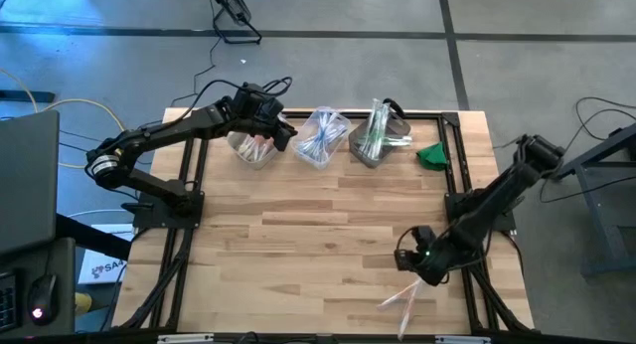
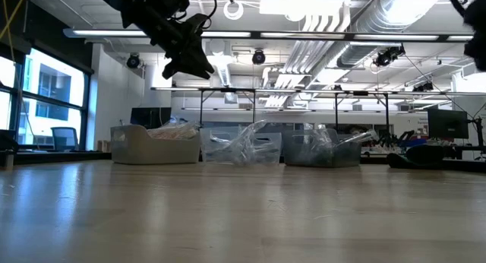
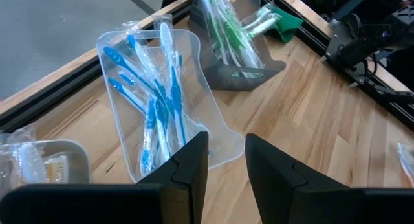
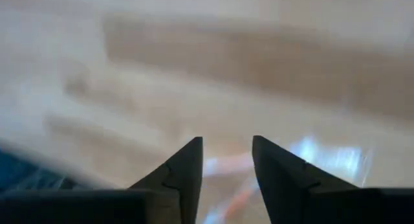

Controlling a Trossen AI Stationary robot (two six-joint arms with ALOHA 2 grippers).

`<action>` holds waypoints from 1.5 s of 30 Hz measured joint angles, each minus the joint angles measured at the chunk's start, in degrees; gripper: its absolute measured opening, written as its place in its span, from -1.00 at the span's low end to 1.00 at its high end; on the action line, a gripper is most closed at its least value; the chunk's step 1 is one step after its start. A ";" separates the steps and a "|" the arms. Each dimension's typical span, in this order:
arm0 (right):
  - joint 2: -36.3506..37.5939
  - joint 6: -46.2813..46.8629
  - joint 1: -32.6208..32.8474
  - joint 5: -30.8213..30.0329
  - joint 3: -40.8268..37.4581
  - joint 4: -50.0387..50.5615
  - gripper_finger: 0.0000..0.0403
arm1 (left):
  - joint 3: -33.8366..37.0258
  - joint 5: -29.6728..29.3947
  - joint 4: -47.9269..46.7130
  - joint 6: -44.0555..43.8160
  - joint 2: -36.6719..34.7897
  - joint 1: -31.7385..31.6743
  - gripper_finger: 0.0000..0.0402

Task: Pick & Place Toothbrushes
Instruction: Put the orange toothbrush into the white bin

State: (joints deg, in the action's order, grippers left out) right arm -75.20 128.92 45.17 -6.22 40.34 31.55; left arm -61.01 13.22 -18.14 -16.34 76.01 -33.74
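Two wrapped toothbrushes (image 1: 399,300) lie flat on the table near its front right. Just beyond them my right gripper (image 1: 405,267) points steeply down, fingers apart. In the right wrist view a blurred orange-handled toothbrush (image 4: 238,188) shows in the gap of my right gripper (image 4: 226,146). My left gripper (image 1: 285,133) hangs open and empty above the far bins, between the left bin (image 1: 251,148) and the clear middle bin (image 3: 194,56). That bin holds blue toothbrushes (image 3: 155,114). The dark right bin (image 3: 240,74) holds green toothbrushes (image 3: 226,30). My right gripper comes down from above over the orange-handled toothbrush. Blur in the wrist view hides whether the fingers touch it.
A small green object (image 1: 432,155) lies right of the dark bin. A black frame rail (image 1: 452,175) runs along the table's right side. Bare wood fills the table's middle and near left (image 1: 278,255).
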 joint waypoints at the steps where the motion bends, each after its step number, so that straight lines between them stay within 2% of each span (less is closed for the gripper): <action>1: 1.15 0.18 0.04 1.81 0.00 -1.51 -0.40 | 0.00 0.00 0.01 0.00 0.00 0.00 -0.51; 4: 2.83 2.01 0.23 7.77 0.01 -6.56 -0.49 | 0.00 0.00 0.00 0.00 0.00 -0.01 -0.51; 7: 2.55 4.93 1.94 10.57 0.02 -8.96 -0.53 | 0.00 0.00 -0.03 0.00 0.00 -0.02 -0.51; 14: -2.12 11.56 5.89 11.17 0.00 -10.44 -0.47 | 0.00 -0.46 -0.02 0.00 0.00 0.00 -0.51; 22: -11.90 11.86 6.23 10.61 0.00 -16.67 -0.44 | 0.00 -2.23 -0.03 -0.01 0.00 -0.02 -0.51; 29: -18.13 10.99 5.09 7.26 0.33 -17.76 -0.47 | 0.00 -2.32 -0.01 -0.01 0.00 -0.02 -0.51; 39: -18.12 1.79 -3.44 0.73 0.22 -17.27 -0.48 | 0.00 -2.44 0.03 -0.01 0.00 0.00 -0.51; 45: -17.64 -6.29 -9.86 -6.29 0.11 -18.34 -0.48 | 0.00 -3.80 0.06 -0.02 0.00 -0.02 -0.51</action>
State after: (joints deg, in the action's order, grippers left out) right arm -92.84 122.62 35.31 -12.52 40.44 13.21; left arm -61.01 9.42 -18.08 -16.36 76.01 -33.76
